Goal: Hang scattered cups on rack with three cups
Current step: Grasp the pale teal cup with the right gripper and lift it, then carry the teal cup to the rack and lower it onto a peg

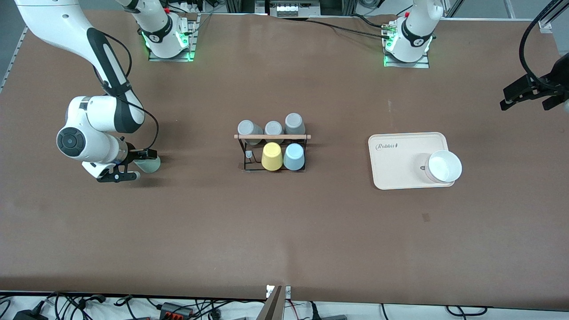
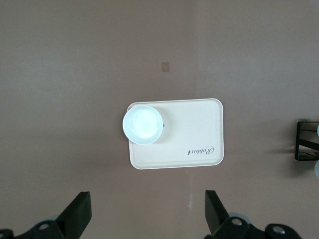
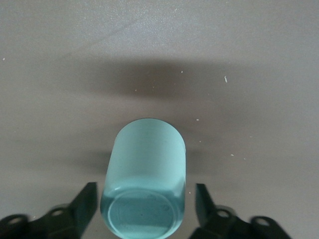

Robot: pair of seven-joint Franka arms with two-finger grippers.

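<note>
The pale mint green cup [image 1: 150, 164] stands upside down on the table toward the right arm's end; in the right wrist view [image 3: 147, 164] its base faces the camera. My right gripper [image 1: 137, 166] is low over the table, open, with a finger on each side of this cup and a small gap at each finger [image 3: 85, 199]. The light blue cup [image 1: 294, 157] hangs upside down on the rack [image 1: 242, 153] beside the yellow tumbler [image 1: 271, 156]. My left gripper [image 1: 531, 100] waits open and empty, high over the table near the tray.
Three grey tumblers [image 1: 272, 128] hang on the rack's row farther from the front camera. One peg [image 1: 249, 154] beside the yellow tumbler is bare. A beige tray [image 1: 400, 171] holds a white bowl [image 1: 444, 166]; both show in the left wrist view, tray [image 2: 194, 129], bowl [image 2: 143, 124].
</note>
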